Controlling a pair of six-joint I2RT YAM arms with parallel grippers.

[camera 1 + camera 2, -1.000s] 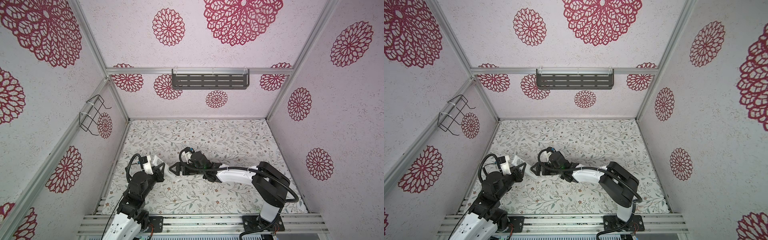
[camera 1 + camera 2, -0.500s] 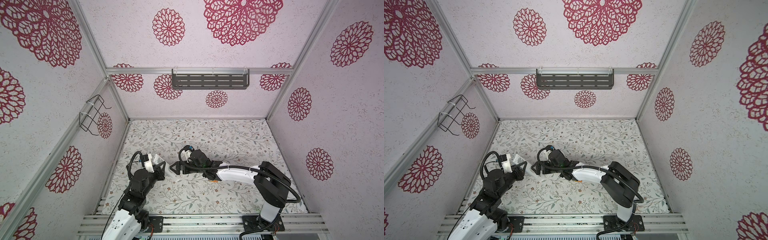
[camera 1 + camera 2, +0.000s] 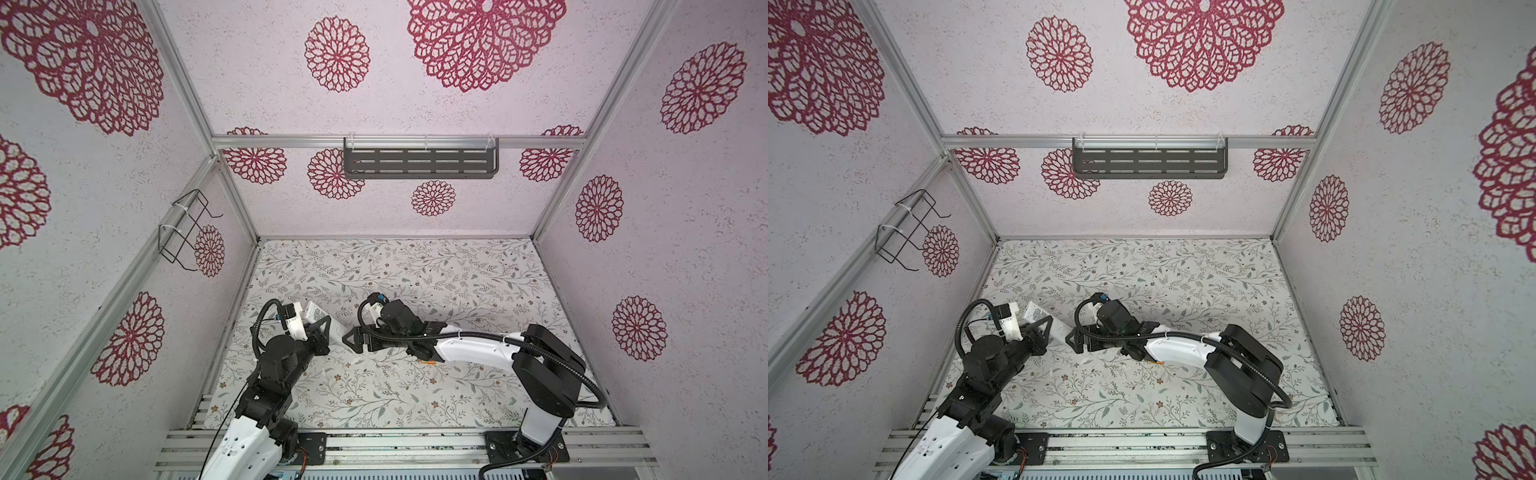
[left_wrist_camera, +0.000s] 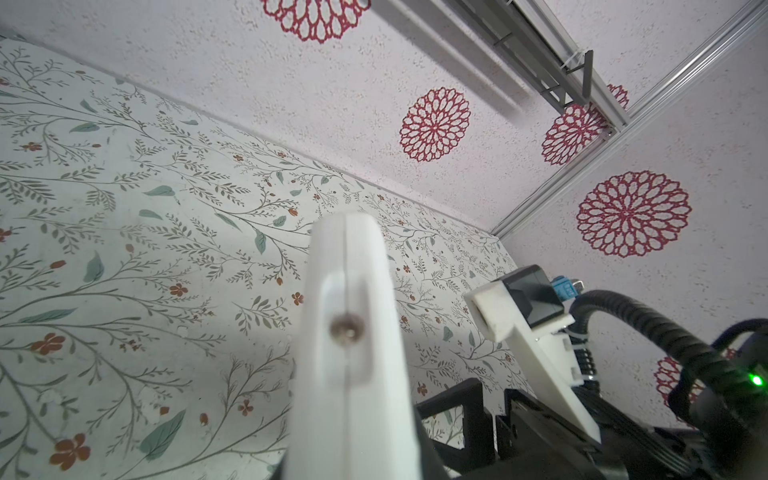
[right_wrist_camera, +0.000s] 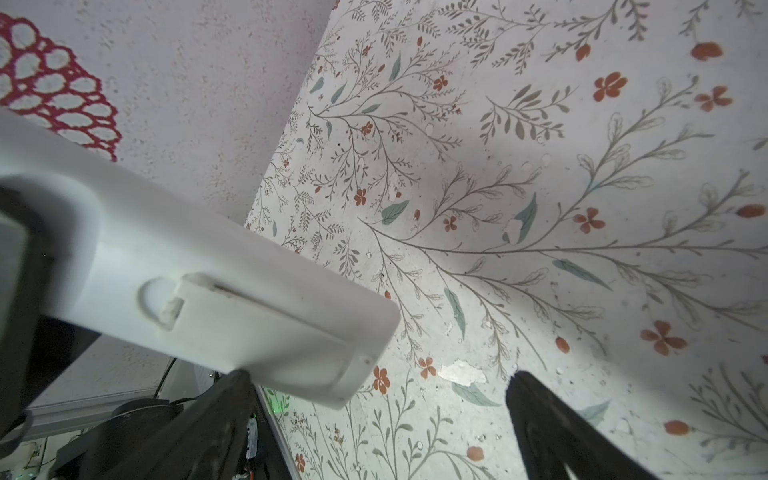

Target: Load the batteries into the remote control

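while your left gripper [image 3: 322, 334] is pressing its fingers together on the remote control [image 3: 337, 330], it is holding that remote tilted and clear of the floral table [image 3: 374, 270]; both top views are showing this. the labelled end of the remote is sticking out behind the left fingers, and the plain end is pointing toward your right gripper [image 3: 350, 338].

your right gripper is standing with its jaws spread wide, its tips just beside the plain end of the remote. whether they are touching it, i cannot tell from a top view. in the right wrist view the two dark fingers [image 5: 540, 419] are sitting apart, with the remote [image 5: 208, 286] crossing above one of them and its back panel facing the camera. the battery cover [image 5: 257, 328] appears to be sitting in place, with its latch showing.

in the left wrist view the remote [image 4: 349, 332] is showing end on and is running up the middle of the picture.

one orange battery [image 3: 428, 363] is lying on the table well apart from the remote, tucked under the white forearm [image 3: 473, 351] of your right arm, and is partly hidden by it.
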